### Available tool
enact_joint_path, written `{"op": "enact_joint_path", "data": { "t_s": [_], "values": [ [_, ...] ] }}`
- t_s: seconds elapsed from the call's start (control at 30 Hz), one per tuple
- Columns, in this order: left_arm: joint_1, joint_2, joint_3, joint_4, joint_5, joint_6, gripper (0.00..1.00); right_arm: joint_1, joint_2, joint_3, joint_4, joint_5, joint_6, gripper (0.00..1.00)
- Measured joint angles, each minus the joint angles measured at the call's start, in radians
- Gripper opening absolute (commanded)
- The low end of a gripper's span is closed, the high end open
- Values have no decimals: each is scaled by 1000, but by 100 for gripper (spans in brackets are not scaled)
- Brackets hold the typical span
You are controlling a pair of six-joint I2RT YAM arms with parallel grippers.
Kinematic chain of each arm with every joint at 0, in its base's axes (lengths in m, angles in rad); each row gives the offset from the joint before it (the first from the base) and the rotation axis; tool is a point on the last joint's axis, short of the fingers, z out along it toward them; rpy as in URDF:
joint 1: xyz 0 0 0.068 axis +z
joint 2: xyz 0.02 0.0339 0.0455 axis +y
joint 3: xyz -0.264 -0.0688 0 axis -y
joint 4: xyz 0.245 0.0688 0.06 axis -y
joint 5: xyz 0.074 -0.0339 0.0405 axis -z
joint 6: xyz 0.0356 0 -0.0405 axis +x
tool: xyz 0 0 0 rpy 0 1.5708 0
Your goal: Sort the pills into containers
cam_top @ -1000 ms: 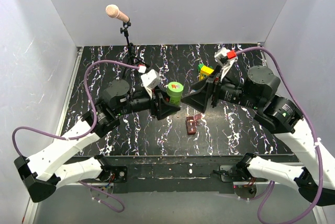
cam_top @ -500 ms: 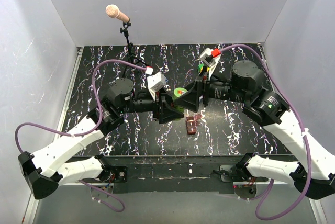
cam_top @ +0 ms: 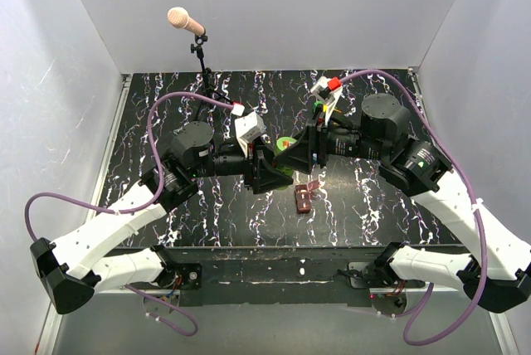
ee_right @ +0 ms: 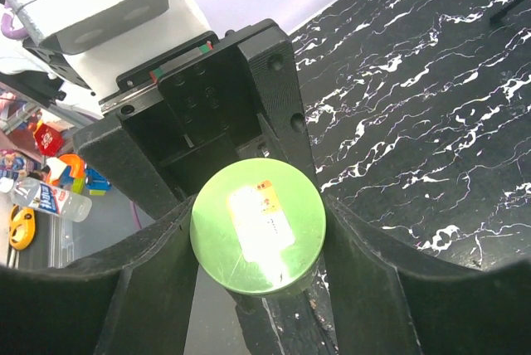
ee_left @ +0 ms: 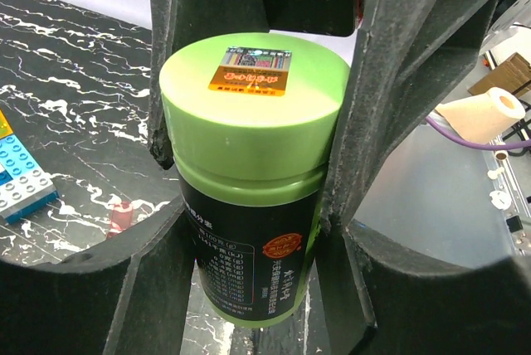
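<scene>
Likely step: passing the green cylindrical plastic bottle (ee_left: 249, 247) from the left gripper to the right. Left gripper (ee_left: 253, 164) clamps its body between the fingers. Right gripper (ee_right: 259, 206): jaws flank the round green cap (ee_right: 249, 247), grip unconfirmed. Next: open left gripper, leaving the bottle in the right.

Bright, even light falls from above in the overhead view; the white enclosure walls (cam_top: 274, 15) run close to washed out, and the black white-veined tabletop (cam_top: 373, 206) carries only soft, faint shadows; in the right wrist view a hard white glare burns out the sticker on the lid of the green cylindrical plastic bottle (ee_right: 257, 239); the left wrist view shows that bottle (ee_left: 249, 172) crisp and evenly lit; the pale cone-shaped object (ee_left: 485, 110) behind it is slightly soft.
</scene>
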Motion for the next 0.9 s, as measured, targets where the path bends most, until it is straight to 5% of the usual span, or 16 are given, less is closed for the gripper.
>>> {"op": "enact_joint_path", "data": {
  "t_s": [0.07,0.27,0.37,0.63,0.9],
  "values": [
    [0,2,2,-3,0,-3,0,-3,2,0,0,-4,0,3],
    [0,2,3,-8,-5,-2,1,-3,4,0,0,-5,-11,1],
    [0,2,3,-9,-16,-2,20,-3,3,0,0,1,-14,1],
    [-6,-15,3,-20,-79,2,95,-2,-19,-18,-6,51,-14,1],
    [-3,-45,4,-62,-172,-3,98,-3,-21,-32,-35,133,-14,1]
  ]
}}
